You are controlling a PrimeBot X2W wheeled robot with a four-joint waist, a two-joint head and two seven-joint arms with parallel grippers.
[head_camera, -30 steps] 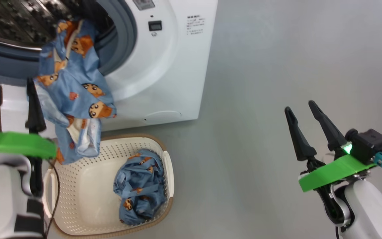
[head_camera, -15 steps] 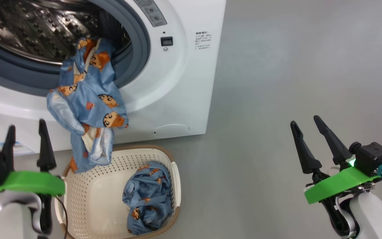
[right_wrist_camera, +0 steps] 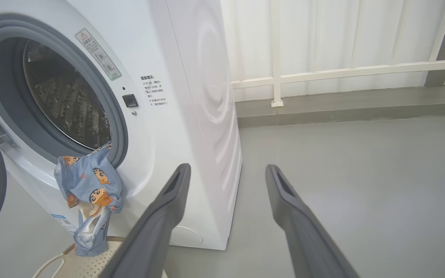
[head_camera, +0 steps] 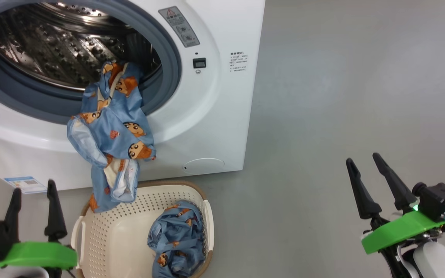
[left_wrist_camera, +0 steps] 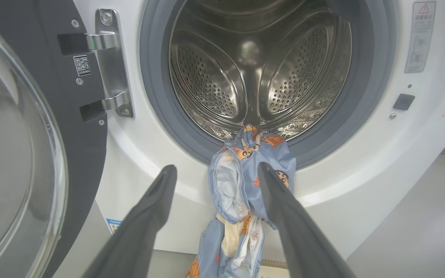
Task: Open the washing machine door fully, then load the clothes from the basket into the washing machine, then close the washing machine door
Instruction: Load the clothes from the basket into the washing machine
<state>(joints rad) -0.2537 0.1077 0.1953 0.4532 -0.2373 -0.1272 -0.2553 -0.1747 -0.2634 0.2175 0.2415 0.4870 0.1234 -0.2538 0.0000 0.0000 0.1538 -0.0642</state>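
Two pieces of the clothes remain outside the drum. The hanging garment lies straight ahead of the left gripper, beyond its fingertips and not touching them. Only its upper end is draped over the grey gasket. The longer lower part droops down the front of the washing machine and ends at the rim of the basket. It probably hangs this way because too little cloth is past the lip to anchor it, so its own weight pulls it outward.

The bundle sits in the basket, just inward of the left gripper and lower, against the basket's wall on the right gripper's side. The left gripper's jaws are spread wide and hold nothing. They are aimed at the hanging cloth, which suits a fresh grip or a push deeper inside.

The door stands swung back on its hinge, to the outer side of the left gripper, so the mouth is clear for loading.

The right gripper is also spread and empty, parked over bare floor. The machine stands ahead of it and to its inner side, well apart from any cloth.

Loading looks partly done. Cloth across the gasket would block the door from closing.
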